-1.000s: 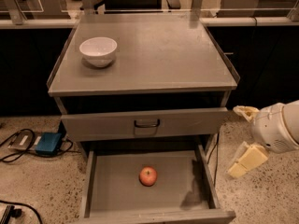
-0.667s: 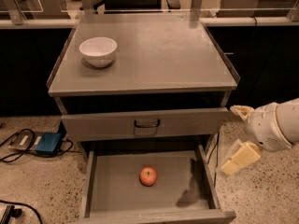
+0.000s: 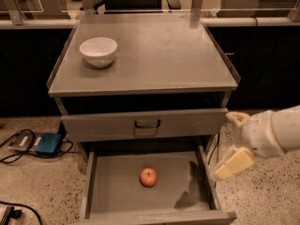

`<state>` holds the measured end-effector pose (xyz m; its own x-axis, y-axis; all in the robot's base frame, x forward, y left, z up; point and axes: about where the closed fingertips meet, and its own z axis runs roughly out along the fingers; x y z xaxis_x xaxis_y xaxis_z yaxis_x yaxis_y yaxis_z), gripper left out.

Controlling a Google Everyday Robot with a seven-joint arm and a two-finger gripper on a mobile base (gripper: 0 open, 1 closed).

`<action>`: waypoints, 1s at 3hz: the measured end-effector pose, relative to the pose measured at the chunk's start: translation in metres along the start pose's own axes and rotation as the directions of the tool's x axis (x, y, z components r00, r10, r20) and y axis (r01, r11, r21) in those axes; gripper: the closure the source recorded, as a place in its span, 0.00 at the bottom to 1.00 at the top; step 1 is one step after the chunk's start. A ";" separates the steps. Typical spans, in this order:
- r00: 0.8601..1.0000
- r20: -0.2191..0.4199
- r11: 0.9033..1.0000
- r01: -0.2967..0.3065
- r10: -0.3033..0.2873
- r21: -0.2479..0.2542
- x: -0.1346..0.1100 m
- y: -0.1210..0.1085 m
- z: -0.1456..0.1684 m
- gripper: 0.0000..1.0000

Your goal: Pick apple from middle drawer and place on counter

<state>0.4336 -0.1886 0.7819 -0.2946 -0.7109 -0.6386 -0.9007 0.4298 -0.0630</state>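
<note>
Jaws spread wide, nothing between them. Gripper (image 3: 234,142) hangs just outside the right wall of the open middle drawer (image 3: 117,191). Apple (image 3: 148,176) sits mid-floor in that drawer, left of the gripper in view and lower, well apart. It's round, so no axis to line up. Since a second ago the gripper has edged left toward the drawer; apple unmoved.

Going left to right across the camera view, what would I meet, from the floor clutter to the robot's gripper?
blue box on the floor → white bowl on the counter → apple in the middle drawer → gripper, open, beside the drawer's right wall.
</note>
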 end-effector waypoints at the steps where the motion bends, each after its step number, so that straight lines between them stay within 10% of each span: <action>1: 0.997 0.048 0.996 -0.053 0.057 -0.070 0.022 0.012 0.056 0.00; 3: 0.993 0.060 0.983 -0.089 0.099 -0.161 0.079 0.020 0.156 0.00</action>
<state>0.4417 -0.1492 0.6103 -0.3629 -0.6301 -0.6865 -0.9107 0.3956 0.1184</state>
